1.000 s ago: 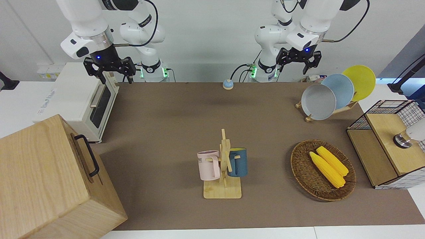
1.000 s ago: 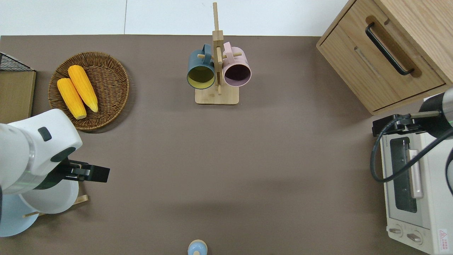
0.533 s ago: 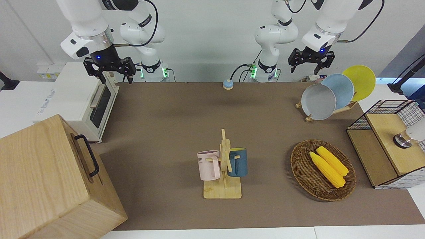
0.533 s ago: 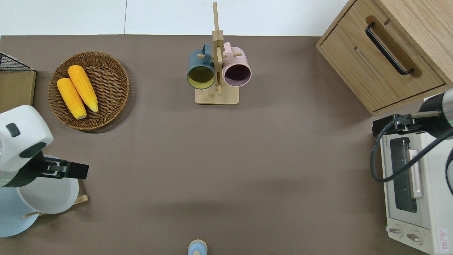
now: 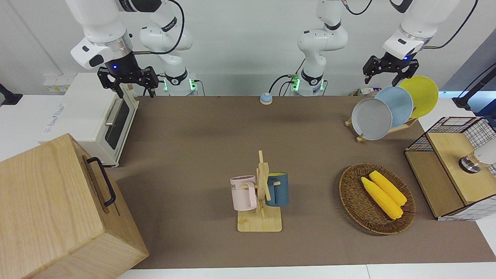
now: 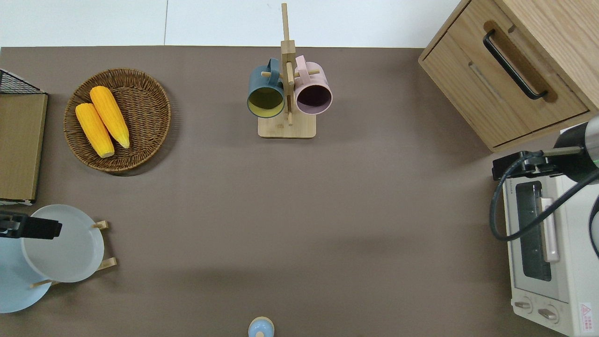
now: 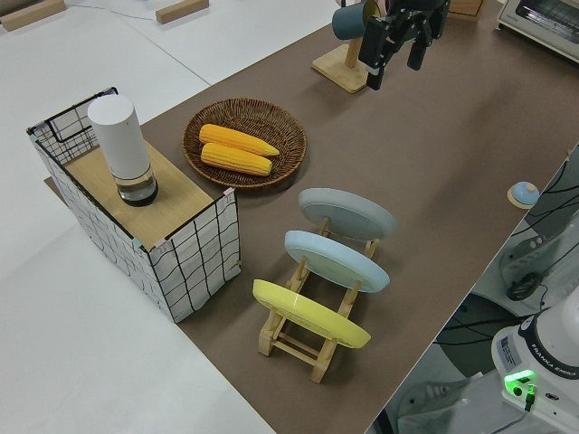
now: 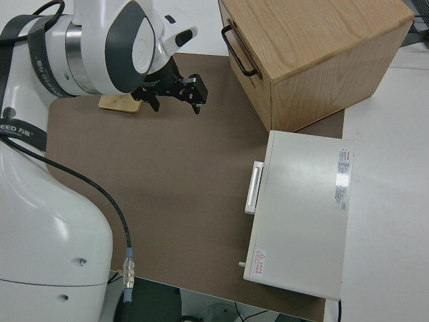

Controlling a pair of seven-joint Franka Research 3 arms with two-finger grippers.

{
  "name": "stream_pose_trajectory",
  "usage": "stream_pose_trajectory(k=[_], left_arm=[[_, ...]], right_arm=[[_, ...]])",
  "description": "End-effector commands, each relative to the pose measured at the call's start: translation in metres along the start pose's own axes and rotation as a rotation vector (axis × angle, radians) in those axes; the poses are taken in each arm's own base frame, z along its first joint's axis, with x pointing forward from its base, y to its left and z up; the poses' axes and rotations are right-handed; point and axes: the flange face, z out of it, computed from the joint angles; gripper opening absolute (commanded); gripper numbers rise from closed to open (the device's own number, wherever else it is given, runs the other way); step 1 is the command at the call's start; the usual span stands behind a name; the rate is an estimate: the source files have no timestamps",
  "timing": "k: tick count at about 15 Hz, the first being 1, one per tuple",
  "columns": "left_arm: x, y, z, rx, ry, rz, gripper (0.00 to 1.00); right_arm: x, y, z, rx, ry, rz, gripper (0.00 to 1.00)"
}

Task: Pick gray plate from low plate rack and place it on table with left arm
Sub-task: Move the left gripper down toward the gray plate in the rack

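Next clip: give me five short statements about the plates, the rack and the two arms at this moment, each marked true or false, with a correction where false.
1. The gray plate leans in the low plate rack. True.
2. The left gripper is shut on the gray plate. False: it is open, up in the air and holds nothing.
3. Three plates stand in the rack: gray, light blue plate and yellow plate. True.
4. The gray plate is the one nearest the robots. False: the yellow plate is nearest them; the gray one is farthest.
5. The right gripper holds a mug. False: the right arm is parked, gripper open and holding nothing.
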Motion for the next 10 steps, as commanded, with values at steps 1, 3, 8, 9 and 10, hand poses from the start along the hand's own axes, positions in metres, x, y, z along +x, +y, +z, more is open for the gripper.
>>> stream_pose_trajectory(k=[1,3,8,9,10], left_arm=[[-0.004,-0.022,0.002,0.036,0.002,0.017,1.0],[-0.002,-0.026,0.006,0.034,-0.005,0.002,1.0],[-0.006,-0.04,0.006,0.041,-0.006,-0.018,1.0],[-0.007,-0.042,0.007,0.029,-0.003,-0.022,1.0],[-0.008,-0.046,0.008,0.027,-0.004,-0.027,1.0]], right_arm=[[0.0,-0.001,-0.003,0.003,0.005,0.002,0.983],[0.0,-0.001,-0.003,0.003,0.005,0.002,0.983],[0.0,-0.001,-0.003,0.003,0.005,0.002,0.983],[0.0,-0.001,-0.003,0.003,0.005,0.002,0.983],[0.0,-0.001,-0.003,0.003,0.004,0.002,0.983]])
